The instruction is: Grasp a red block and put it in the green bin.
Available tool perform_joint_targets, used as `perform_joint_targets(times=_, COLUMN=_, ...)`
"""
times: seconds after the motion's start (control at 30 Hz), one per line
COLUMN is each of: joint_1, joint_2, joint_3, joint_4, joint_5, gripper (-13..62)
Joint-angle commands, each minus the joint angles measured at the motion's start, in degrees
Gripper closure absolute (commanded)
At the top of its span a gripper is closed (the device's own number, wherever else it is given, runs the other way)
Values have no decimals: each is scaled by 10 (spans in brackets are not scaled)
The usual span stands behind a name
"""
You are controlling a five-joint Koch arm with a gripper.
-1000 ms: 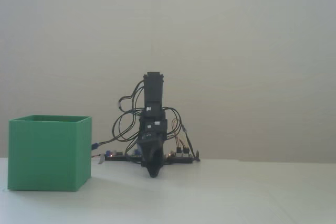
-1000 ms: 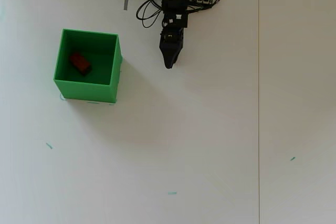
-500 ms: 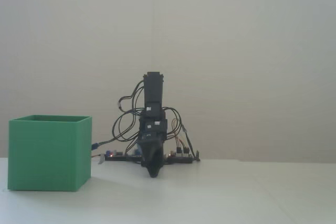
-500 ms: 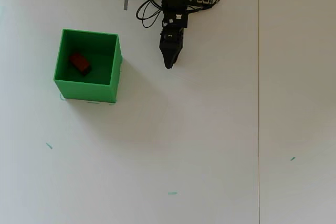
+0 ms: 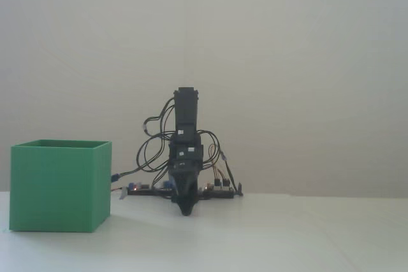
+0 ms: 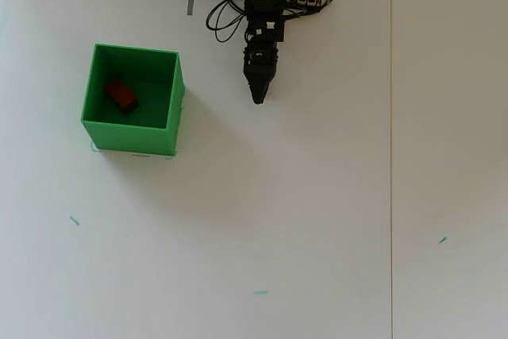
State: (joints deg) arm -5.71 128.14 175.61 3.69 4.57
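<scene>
A black boxy arm (image 5: 185, 151) trailing looped black cables (image 5: 150, 141), its base board apparently red-lit.

On the white table (image 6: 302, 220) the only tall obstacle is the green bin (image 6: 168, 109), open at the top and standing well apart to the left of the end effector (image 6: 259, 98) in the overhead view, with bare surface between them and all around.

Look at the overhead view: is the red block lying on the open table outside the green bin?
No, the red block lies inside the green bin, on its floor.
</scene>
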Motion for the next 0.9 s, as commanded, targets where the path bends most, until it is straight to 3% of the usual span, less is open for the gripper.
perform_joint_targets(times=0.0, joint_1=2, joint_2=50, joint_3=45, joint_4=14, joint_5=-11, gripper=164)
perform_joint_targets(times=0.87, joint_1=0, joint_2=50, joint_3=45, joint_4=14, joint_5=-32, gripper=158)
